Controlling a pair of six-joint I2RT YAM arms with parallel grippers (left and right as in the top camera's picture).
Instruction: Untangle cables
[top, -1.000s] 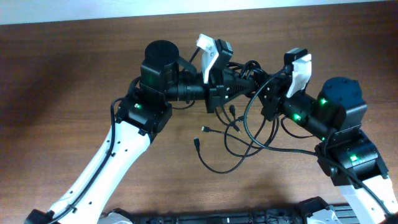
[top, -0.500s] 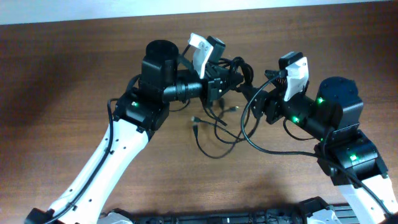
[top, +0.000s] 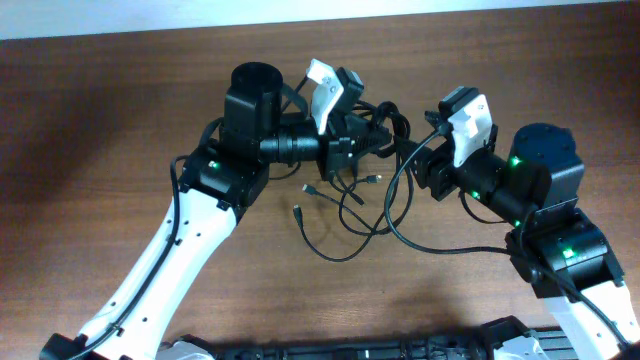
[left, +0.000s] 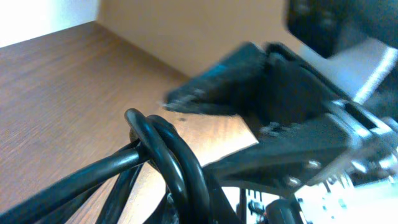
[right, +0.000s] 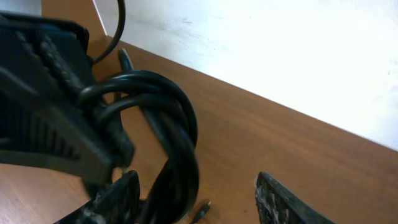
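The cables (top: 345, 215) are thin black cords. A knotted bunch hangs between the two grippers, and loose loops and small plugs trail down onto the table. My left gripper (top: 352, 140) is shut on the bunch, whose thick loops (left: 168, 149) fill the left wrist view. My right gripper (top: 420, 160) faces it from the right with its jaws apart. In the right wrist view a coil of cable (right: 171, 130) hangs close to the left finger (right: 118, 199), and the right finger (right: 283, 199) stands apart from it. The left gripper's dark body (right: 43, 112) is close on the left.
The brown wooden table (top: 110, 120) runs to a pale wall at the back. One long cable loop (top: 400, 225) curves out toward the right arm's base (top: 560, 250). Loose plug ends (top: 300, 210) lie below the left gripper.
My right gripper has let go and now stands open. The left gripper has drawn the bunch slightly left and down, and the loose loops and plugs on the table have slid left with it.
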